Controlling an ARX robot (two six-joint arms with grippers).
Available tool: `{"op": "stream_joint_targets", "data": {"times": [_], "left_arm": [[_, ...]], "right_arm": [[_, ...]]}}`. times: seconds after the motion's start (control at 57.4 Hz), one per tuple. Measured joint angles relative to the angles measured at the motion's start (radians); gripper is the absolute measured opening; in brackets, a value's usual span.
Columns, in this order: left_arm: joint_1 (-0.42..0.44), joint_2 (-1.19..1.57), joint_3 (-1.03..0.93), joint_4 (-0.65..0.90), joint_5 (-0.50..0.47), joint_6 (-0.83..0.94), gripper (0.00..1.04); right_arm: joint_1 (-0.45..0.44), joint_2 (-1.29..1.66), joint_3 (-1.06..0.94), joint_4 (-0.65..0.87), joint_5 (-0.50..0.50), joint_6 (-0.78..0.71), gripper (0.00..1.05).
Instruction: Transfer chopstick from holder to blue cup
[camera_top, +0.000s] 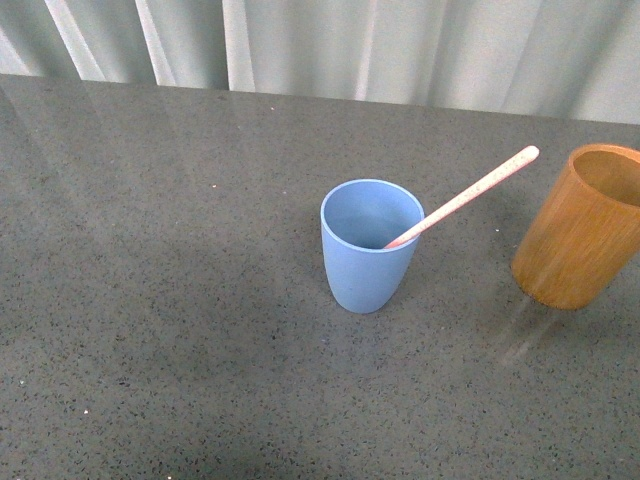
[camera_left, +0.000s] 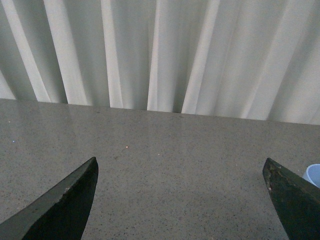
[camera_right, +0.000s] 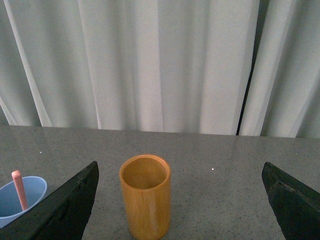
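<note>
The light blue cup (camera_top: 369, 245) stands upright near the middle of the grey table. One pinkish chopstick (camera_top: 466, 197) with a cream speckled end leans in it, its top tilted toward the holder. The orange-brown wooden holder (camera_top: 582, 228) stands upright to the cup's right and looks empty. Neither arm shows in the front view. My left gripper (camera_left: 180, 172) is open over bare table, with the cup's rim (camera_left: 313, 175) at the frame edge. My right gripper (camera_right: 180, 172) is open, facing the holder (camera_right: 145, 196); the cup (camera_right: 20, 200) and the chopstick (camera_right: 19, 189) stand beside it.
The grey speckled table (camera_top: 180, 300) runs back to a white pleated curtain (camera_top: 330, 45) along its far edge. Nothing else stands on the table in any view.
</note>
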Motion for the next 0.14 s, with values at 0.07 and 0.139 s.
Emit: {"op": "stream_joint_targets", "data": {"times": [0.07, 0.139], "left_arm": [[0.0, 0.0, 0.0, 0.0, 0.0, 0.0, 0.98], [0.0, 0.0, 0.0, 0.0, 0.0, 0.0, 0.98]], "right_arm": [[0.0, 0.0, 0.0, 0.0, 0.0, 0.0, 0.95], [0.0, 0.0, 0.0, 0.0, 0.0, 0.0, 0.95]]}}
